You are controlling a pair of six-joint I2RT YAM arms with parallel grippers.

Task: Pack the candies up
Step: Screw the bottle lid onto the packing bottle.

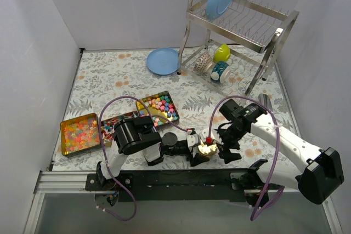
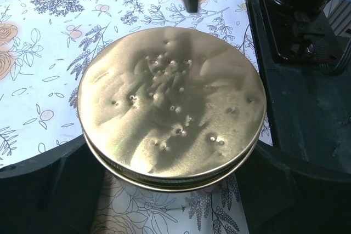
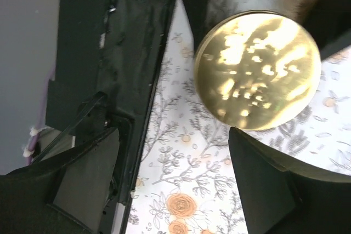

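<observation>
The candies are tiny bright mixed-colour sweets, and they fill two open gold tins, one at the left [image 1: 80,132] and one further back [image 1: 159,108]. A jar with a gold lid [image 1: 208,148] stands near the table's front edge. It fills the left wrist view [image 2: 173,102], and no candies show in either wrist view. My left gripper [image 1: 198,149] [image 2: 175,187] is shut on the jar below the lid, with a finger [image 2: 49,184] on each side. My right gripper [image 1: 227,148] [image 3: 175,176] is open and empty just right of the jar, whose lid [image 3: 258,69] lies beyond its fingertips.
A third tin [image 1: 112,124] with red and white pieces lies between the two candy tins. A blue plate [image 1: 163,61] lies at the back. A steel dish rack [image 1: 241,31] holds a blue plate and mugs. A metal cup [image 1: 265,101] stands at the right. The black base rail [image 1: 181,182] runs along the front.
</observation>
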